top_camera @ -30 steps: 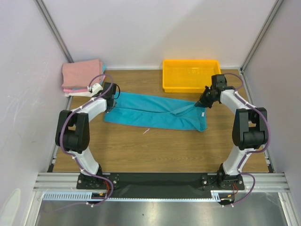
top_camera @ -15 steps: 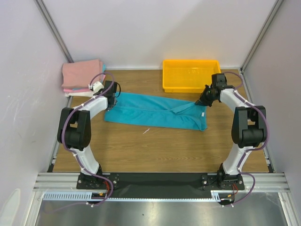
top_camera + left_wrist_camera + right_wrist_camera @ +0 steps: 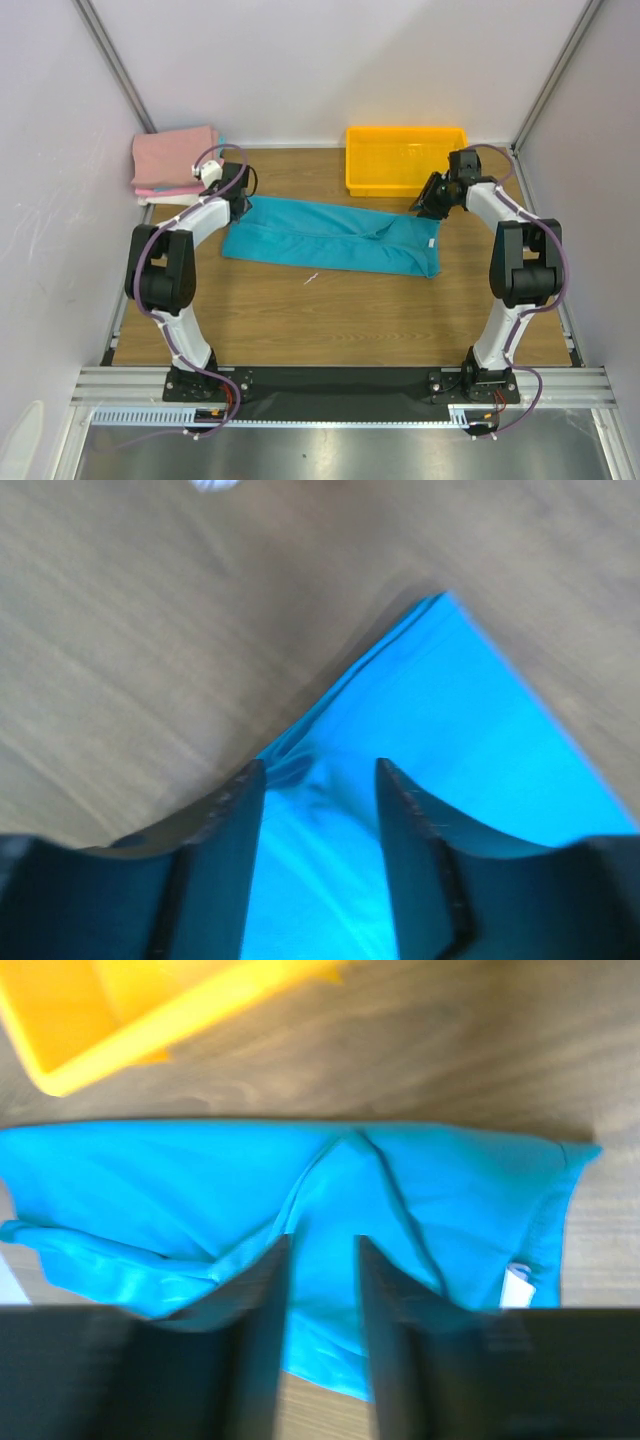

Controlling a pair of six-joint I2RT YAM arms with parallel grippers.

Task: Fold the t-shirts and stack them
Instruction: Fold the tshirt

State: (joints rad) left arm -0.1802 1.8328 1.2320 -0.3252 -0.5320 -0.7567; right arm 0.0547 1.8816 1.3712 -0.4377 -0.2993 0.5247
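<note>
A teal t-shirt [image 3: 330,240], folded into a long band, lies flat across the middle of the wooden table. My left gripper [image 3: 242,204] hovers over its far left corner, jaws open, with cloth [image 3: 440,710] showing beneath the gap [image 3: 320,772]. My right gripper [image 3: 426,206] is over the far right edge, also open [image 3: 322,1244], and the shirt [image 3: 420,1180] lies loose below with a white label [image 3: 516,1286] at its right end. A folded stack of pink shirts [image 3: 176,160] rests at the far left corner.
A yellow bin [image 3: 405,160] stands at the back right, just behind the right gripper, and it also shows in the right wrist view [image 3: 110,1020]. A small white scrap [image 3: 312,278] lies on the wood in front of the shirt. Walls close in both sides.
Both grippers have gone from shut to open and let go of the teal shirt's far edge. The lifted fold on the right has dropped flat. Both have drawn slightly toward the back.
</note>
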